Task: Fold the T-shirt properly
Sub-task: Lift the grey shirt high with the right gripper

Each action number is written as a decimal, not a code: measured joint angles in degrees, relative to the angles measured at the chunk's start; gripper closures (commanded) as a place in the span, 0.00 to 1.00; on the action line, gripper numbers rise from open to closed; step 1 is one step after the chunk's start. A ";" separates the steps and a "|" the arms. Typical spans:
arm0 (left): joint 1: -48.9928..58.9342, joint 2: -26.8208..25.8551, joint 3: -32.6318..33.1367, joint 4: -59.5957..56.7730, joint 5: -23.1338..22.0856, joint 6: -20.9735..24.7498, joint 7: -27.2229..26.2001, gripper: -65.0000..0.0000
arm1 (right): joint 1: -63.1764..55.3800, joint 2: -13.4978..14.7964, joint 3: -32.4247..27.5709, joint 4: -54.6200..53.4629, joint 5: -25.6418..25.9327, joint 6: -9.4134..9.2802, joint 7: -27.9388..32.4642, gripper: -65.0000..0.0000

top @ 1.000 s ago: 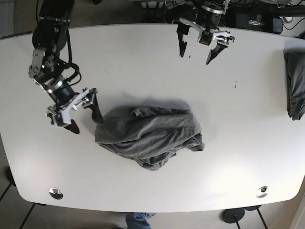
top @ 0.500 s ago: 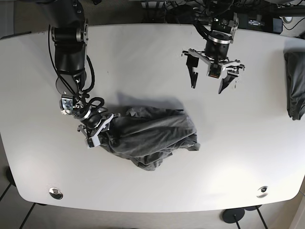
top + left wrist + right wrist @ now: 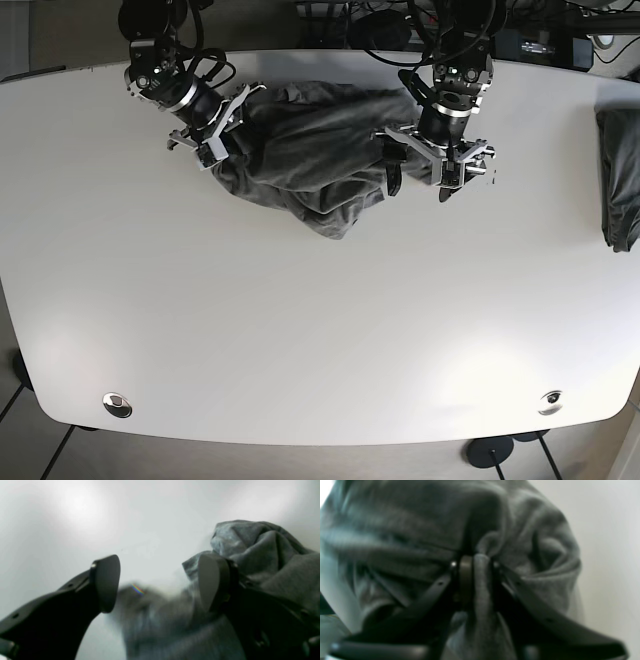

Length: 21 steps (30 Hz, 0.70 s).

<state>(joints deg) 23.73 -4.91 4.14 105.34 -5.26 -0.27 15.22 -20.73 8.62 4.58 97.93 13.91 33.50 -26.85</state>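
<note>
Shirt [image 3: 310, 150]: grey, bunched, upper centre of frame on white counter [image 3: 300, 330].
R hand [image 3: 212, 125]: upper left, clamped on shirt fold.
L hand [image 3: 440, 170]: fingers apart, at shirt's right edge.

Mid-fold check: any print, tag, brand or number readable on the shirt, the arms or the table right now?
No readable text in any view.
T-shirt: plain grey, no print or tag showing; both wrist views are blurred.
Right pincer, shut on a fold of the cloth: no markings.
Left pincer, open beside the cloth: no markings.
Table: bare white, no labels.
Equipment behind the table's far edge: too small to read.
</note>
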 measured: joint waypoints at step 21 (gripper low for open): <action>5.18 0.24 -15.89 2.19 -0.20 -11.04 -0.24 0.31 | 34.16 -2.47 -25.77 -18.95 5.62 -0.46 -16.83 0.11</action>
<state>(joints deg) 28.91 -4.67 -11.75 107.53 -5.45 -11.31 14.98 13.43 6.15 -21.19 78.98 19.53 33.04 -43.68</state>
